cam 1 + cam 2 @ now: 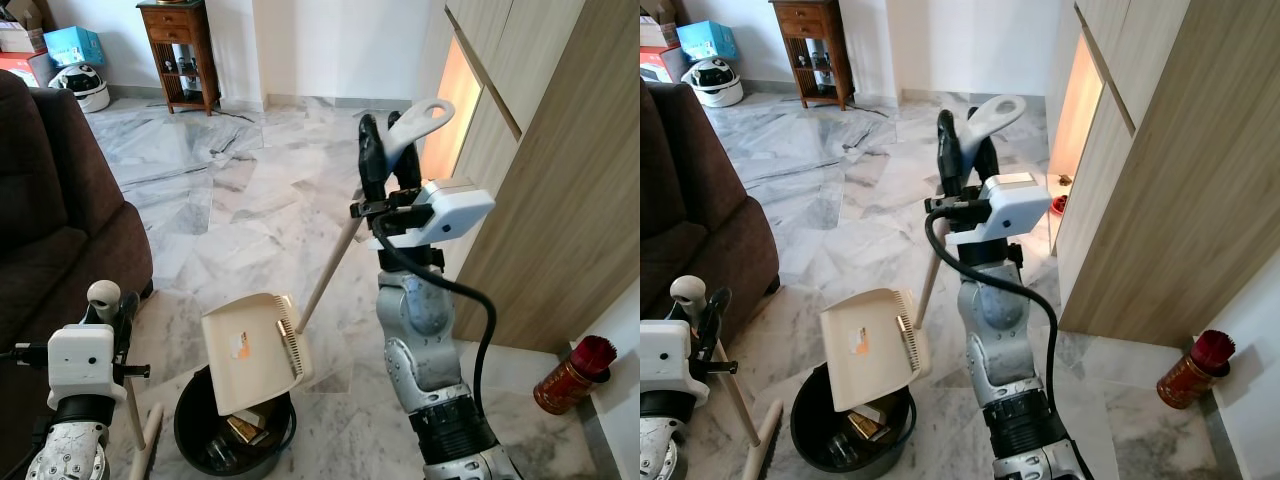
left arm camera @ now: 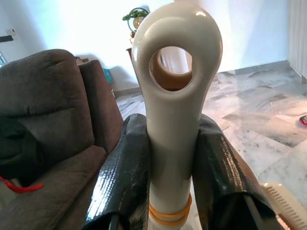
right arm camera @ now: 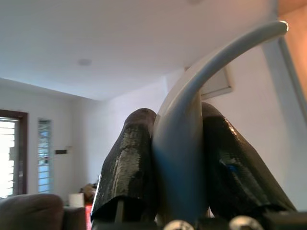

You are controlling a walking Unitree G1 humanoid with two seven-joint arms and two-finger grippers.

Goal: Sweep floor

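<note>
Cream plastic dustpan [image 1: 255, 350] tilted over the black bin [image 1: 200, 440], pan mouth angled down toward the rubbish inside; its comb-toothed edge sits on the side nearer my right arm. Long pale handle [image 1: 330, 270] runs up from the pan to my right gripper [image 1: 385, 150], raised high in front of me at the middle of the view. The looped grey end of the handle [image 1: 425, 118] sticks out past my fingertips. Right wrist view: both black fingers [image 3: 129, 163] closed tight against the handle, one each side, handle wedged between them with no gap. Left gripper [image 1: 112, 312] low at my left side, beside the brown sofa [image 1: 60, 210]. It is clamped on the broom handle [image 2: 175, 120]: left wrist view shows the white shaft squeezed between the two black fingers [image 2: 122, 177], rounded top with its hanging hole standing clear above them, yellow bands on the shaft just below the grip. The broom shaft drops to the floor left of the bin. Grey-veined marble floor [image 1: 230, 200] all around. Wood-panelled cabinet wall [image 1: 540, 180] to my right, a red and gold tin [image 1: 570, 375] on the floor at its foot. Far back, a dark wooden side table [image 1: 180, 50] against the white wall, a white helmet [image 1: 82, 85] and boxes near it.
</note>
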